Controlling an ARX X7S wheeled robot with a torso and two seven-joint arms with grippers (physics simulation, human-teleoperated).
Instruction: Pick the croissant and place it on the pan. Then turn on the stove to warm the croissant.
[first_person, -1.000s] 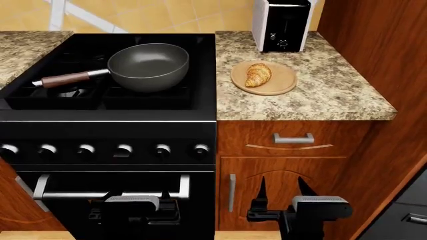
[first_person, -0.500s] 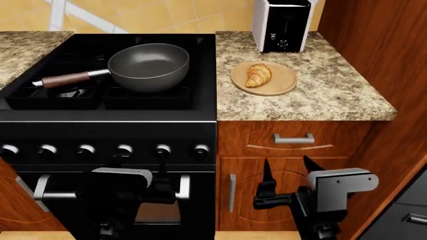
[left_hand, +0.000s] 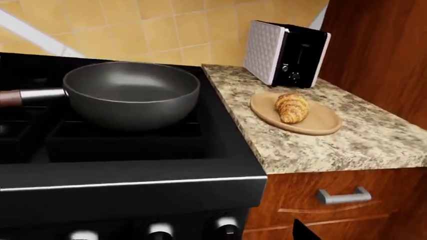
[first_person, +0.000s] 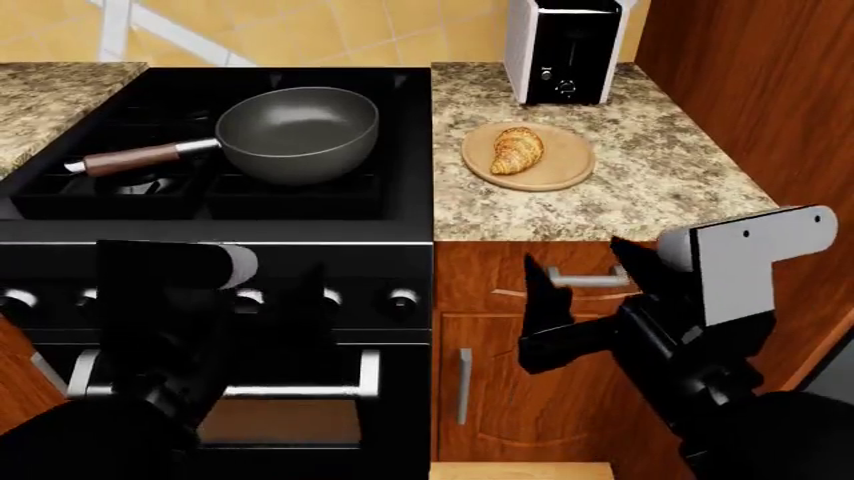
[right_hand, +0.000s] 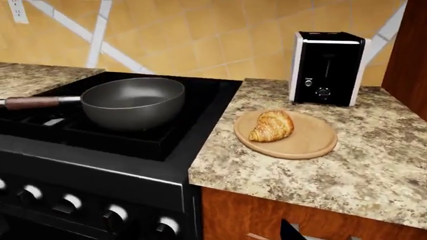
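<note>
The croissant (first_person: 517, 150) lies on a round wooden board (first_person: 567, 165) on the counter right of the stove (first_person: 214, 250). The pan (first_person: 298, 133) stands empty on the stove's right front grate, handle pointing left. My right gripper (first_person: 583, 275) is open and empty, held in front of the drawer below the counter edge. My left gripper (first_person: 276, 290) is open and empty in front of the knob row (first_person: 400, 298). The croissant also shows in the left wrist view (left_hand: 292, 107) and the right wrist view (right_hand: 271, 126), as does the pan (left_hand: 130, 92) (right_hand: 132, 100).
A black-and-white toaster (first_person: 565, 50) stands at the back of the counter behind the board. A tall wooden cabinet side (first_person: 747, 90) walls off the counter's right. A drawer handle (first_person: 587, 280) and cabinet door sit below the counter. More counter (first_person: 54, 100) lies left of the stove.
Both arms have risen from low in front of the oven and cabinet door. The left gripper is now at knob height, the right gripper at drawer height. Croissant and pan have not moved.
</note>
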